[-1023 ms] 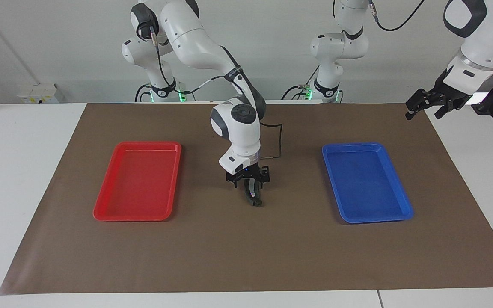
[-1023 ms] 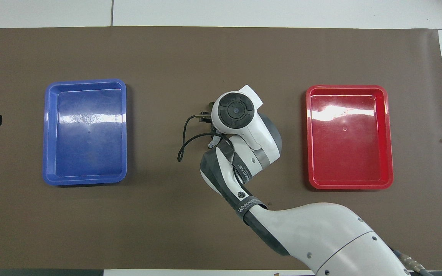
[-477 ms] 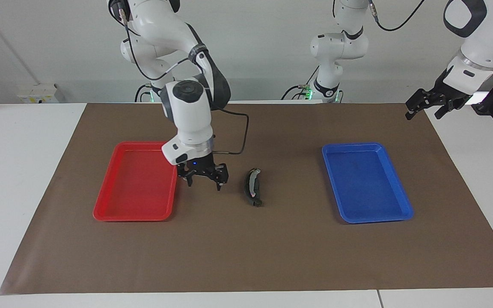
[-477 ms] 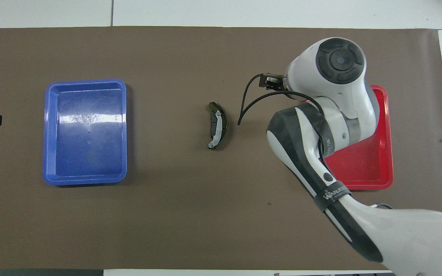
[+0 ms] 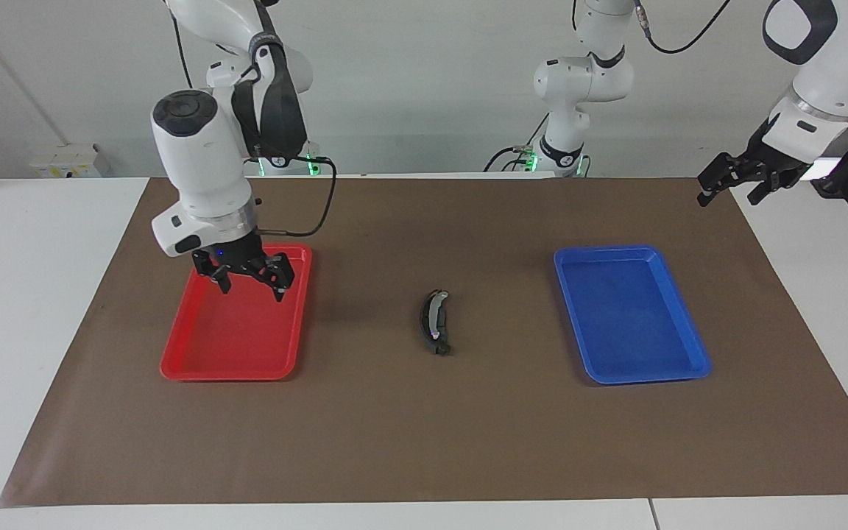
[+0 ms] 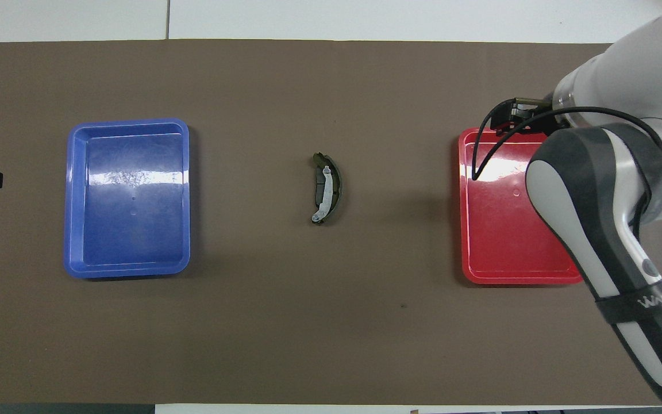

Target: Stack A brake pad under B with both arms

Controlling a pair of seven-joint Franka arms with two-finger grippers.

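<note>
The long crescent pad B (image 5: 435, 322) with its silvery strip lies on the brown mat in the middle of the table, between the two trays. It also shows in the overhead view (image 6: 326, 188). I cannot make out the short grey pad A apart from it. My right gripper (image 5: 249, 280) is open and empty, up in the air over the red tray (image 5: 174, 361). In the overhead view the right arm's wrist hides part of it. My left gripper (image 5: 728, 193) is open and empty, and waits in the air over the mat's edge at the left arm's end.
A blue tray (image 5: 645, 379) lies empty on the mat toward the left arm's end, and the red tray (image 6: 472, 230) toward the right arm's end. The lower parts of my two arms, with green lights (image 5: 564, 96), stand where the table ends at the robots' side.
My right gripper has let go of the pad in the middle, risen and swung over to the red tray. The pad stays in place. The left arm has not moved.
</note>
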